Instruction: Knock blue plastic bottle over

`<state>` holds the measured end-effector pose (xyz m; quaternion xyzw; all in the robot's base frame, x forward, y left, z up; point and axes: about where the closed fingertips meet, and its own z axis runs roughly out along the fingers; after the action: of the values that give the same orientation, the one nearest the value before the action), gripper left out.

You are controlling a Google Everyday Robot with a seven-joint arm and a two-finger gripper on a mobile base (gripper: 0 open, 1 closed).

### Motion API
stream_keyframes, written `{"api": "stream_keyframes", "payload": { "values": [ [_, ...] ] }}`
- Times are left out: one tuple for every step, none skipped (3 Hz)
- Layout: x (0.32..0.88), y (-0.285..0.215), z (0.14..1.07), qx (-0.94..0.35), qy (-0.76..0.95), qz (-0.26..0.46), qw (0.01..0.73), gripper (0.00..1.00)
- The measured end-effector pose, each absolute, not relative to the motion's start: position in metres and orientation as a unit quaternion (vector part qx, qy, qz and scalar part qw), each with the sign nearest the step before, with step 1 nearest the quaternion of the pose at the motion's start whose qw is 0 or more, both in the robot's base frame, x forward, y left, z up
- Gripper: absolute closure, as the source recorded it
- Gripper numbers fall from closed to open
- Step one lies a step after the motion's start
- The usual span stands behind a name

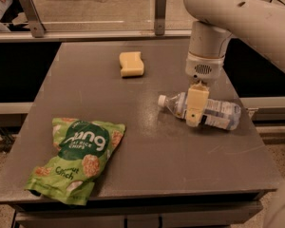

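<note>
The blue plastic bottle [217, 112] lies on its side on the grey table [147, 151], at the right, with its white cap [162, 100] pointing left. My gripper [194, 109] hangs from the white arm [237, 18] straight above the bottle. Its cream fingers [196, 103] reach down in front of the bottle's middle and cover part of it. I cannot tell if they touch the bottle.
A yellow sponge [131, 63] lies at the back middle of the table. A green bag of rice chips [78, 156] lies at the front left. A glass rail with metal posts [160, 11] runs behind the table. The table's right edge is close to the bottle's base.
</note>
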<state>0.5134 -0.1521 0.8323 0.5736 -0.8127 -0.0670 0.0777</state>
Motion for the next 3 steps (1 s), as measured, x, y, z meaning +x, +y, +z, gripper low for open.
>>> {"api": "stream_keyframes", "payload": {
  "values": [
    [0.5135,-0.1524,0.8327,0.573,-0.813,-0.067,0.078,0.29],
    [0.5136,-0.1527,0.8331,0.573,-0.813,-0.067,0.078,0.28],
    [0.5137,-0.1530,0.8334,0.572,-0.813,-0.066,0.078,0.27]
  ]
}}
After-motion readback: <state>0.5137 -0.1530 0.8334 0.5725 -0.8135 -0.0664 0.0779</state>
